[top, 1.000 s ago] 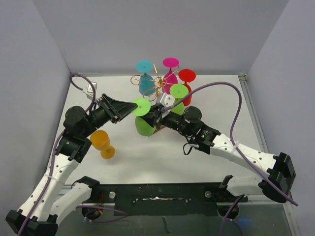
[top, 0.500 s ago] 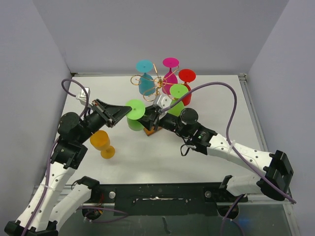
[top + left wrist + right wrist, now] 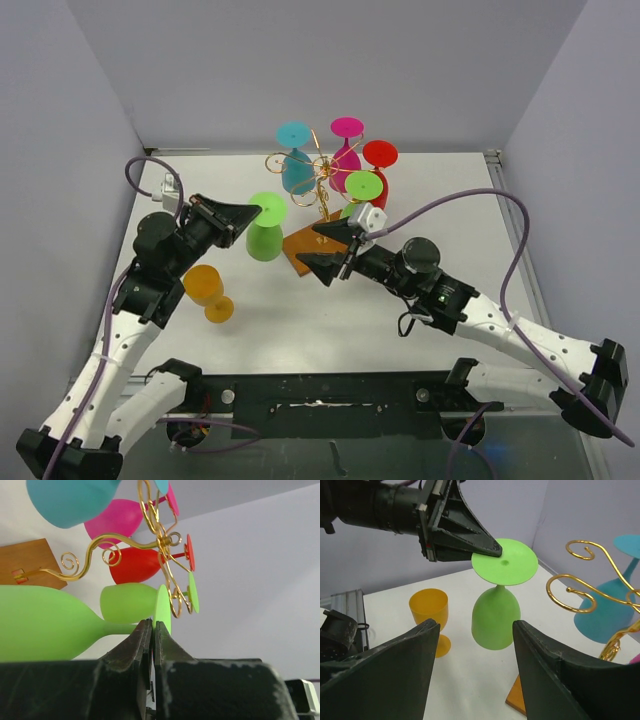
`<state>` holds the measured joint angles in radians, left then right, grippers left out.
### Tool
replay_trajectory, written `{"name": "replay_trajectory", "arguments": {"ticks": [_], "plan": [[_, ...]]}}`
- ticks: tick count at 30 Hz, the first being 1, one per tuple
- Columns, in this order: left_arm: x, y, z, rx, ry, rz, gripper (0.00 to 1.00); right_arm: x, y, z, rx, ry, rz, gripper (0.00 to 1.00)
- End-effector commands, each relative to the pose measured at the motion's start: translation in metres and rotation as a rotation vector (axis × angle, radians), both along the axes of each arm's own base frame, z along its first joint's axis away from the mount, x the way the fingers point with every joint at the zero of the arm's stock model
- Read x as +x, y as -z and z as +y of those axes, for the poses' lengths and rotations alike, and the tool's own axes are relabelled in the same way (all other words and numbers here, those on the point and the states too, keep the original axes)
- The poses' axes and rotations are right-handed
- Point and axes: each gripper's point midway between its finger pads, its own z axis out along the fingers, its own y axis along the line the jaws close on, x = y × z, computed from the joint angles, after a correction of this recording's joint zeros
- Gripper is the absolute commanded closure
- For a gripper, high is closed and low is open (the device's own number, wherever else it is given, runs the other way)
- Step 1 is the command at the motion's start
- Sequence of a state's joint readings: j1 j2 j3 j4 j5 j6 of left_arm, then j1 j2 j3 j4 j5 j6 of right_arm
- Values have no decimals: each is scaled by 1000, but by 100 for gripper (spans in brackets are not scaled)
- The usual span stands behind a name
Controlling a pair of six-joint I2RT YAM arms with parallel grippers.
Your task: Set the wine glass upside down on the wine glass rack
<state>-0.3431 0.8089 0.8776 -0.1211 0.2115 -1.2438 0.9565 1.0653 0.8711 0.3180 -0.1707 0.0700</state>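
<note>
A lime green wine glass hangs upside down just left of the wine glass rack, a gold scroll stand on a brown wooden base. My left gripper is shut on the edge of the glass's flat foot. The left wrist view shows its bowl lying left of the jaws, with the rack's scroll arms beyond. My right gripper stands open over the wooden base, apart from the glass, nothing between its fingers.
Several glasses hang upside down on the rack: teal, pink, red and a second green one. An orange glass stands upright on the table near my left arm. Grey walls enclose the table.
My right gripper let go of the green glass, opened wide and drew back to the right. My left gripper shut on the foot and carried the glass a little left, off the base.
</note>
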Motion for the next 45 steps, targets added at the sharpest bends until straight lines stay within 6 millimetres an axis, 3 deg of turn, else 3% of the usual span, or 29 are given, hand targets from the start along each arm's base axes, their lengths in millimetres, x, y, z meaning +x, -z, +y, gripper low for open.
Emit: {"name": "replay_trajectory", "arguments": {"ticks": [1,9,18,22,45], "plan": [[13,-39,1,-11,-6,-112,100,0,-22,-26,83,88,4,39],[34,-58,-7,-78,47,-163,100,-8,-42,-53,160,134,-28,37],[43,-74,-13,-102,82,-220,100,-7,-50,-69,189,190,-51,35],[49,-84,-14,-107,76,-232,100,-6,-51,-72,192,203,-48,35],[98,-79,-33,-59,107,-178,100,-12,-55,-66,217,156,-102,32]]}}
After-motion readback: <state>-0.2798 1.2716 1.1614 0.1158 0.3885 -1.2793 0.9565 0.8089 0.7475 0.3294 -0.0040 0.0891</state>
